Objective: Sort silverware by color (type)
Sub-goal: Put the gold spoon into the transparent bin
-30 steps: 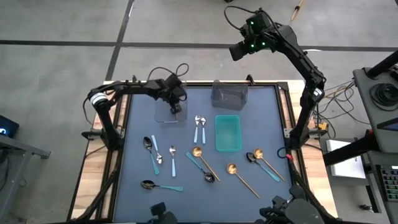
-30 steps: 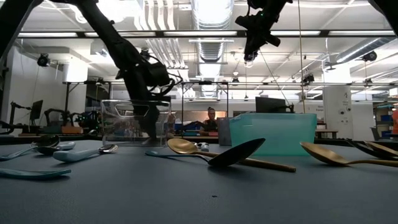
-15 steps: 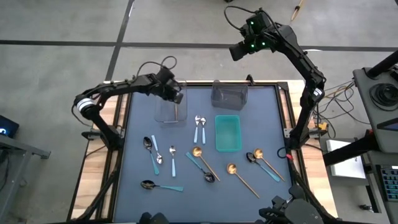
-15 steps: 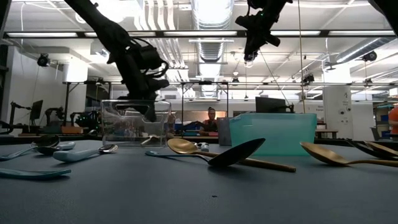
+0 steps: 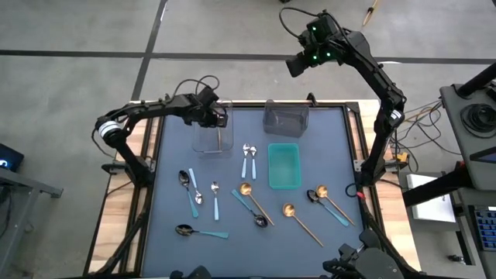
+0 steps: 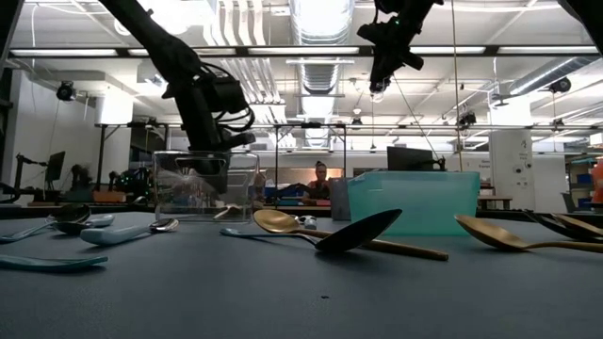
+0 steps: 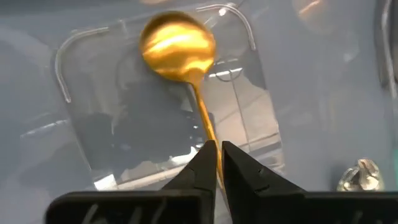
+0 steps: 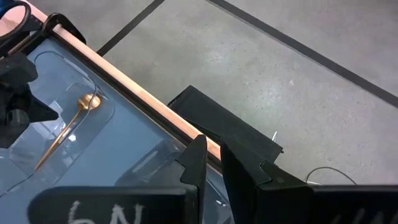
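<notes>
The left gripper is hanging just above the clear bin at the far left of the table, its fingers drawn almost together. In the left wrist view the tips are sitting on either side of the handle end of a gold spoon; whether they are gripping it or only touching it cannot be told. That spoon is lying inside the clear bin, directly below the gripper, its bowl pointing away from the fingertips.

The right gripper is waiting high in the air beyond the table's far edge, above and behind the grey bin, its fingers narrowly parted around nothing.

The other spoons are lying on the dark mat nearer the front than the left gripper. Just in front of the clear bin, beside the teal bin, two silver spoons with light-blue handles are lying side by side. Further forward and to the left, a dark spoon with a teal handle is lying next to another silver one, with one more dark spoon near the front edge. Three more gold spoons and two dark ones are spread in front of the teal bin.
</notes>
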You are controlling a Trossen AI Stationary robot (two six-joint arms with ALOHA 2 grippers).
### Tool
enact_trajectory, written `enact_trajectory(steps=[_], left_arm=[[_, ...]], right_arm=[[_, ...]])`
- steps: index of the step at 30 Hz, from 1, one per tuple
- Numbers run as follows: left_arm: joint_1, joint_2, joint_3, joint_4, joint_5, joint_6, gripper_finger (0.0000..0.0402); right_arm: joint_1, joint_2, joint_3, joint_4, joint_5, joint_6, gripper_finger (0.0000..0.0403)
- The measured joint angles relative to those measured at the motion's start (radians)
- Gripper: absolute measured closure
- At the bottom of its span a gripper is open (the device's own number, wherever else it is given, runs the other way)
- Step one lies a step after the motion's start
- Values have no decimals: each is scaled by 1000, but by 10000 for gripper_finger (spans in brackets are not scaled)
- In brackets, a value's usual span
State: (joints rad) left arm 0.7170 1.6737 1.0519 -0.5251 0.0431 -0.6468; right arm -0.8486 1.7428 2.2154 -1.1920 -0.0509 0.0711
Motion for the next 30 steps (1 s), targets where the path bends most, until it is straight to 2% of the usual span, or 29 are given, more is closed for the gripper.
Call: enact_trajectory(steps=[6, 14, 19, 30], left_arm=[[-21, 0, 0, 12, -61, 30, 341], [-34, 0, 0, 30, -73, -14, 288], [-34, 1, 0, 33, -135, -19, 279], [-47, 47, 0, 60, -132, -22, 279]], right_arm=[[0, 0, 0, 0, 0, -11, 364], [0, 0, 0, 0, -1, -11, 364], [0, 0, 0, 0, 0, -12, 364], [0, 0, 0, 0, 0, -11, 364]])
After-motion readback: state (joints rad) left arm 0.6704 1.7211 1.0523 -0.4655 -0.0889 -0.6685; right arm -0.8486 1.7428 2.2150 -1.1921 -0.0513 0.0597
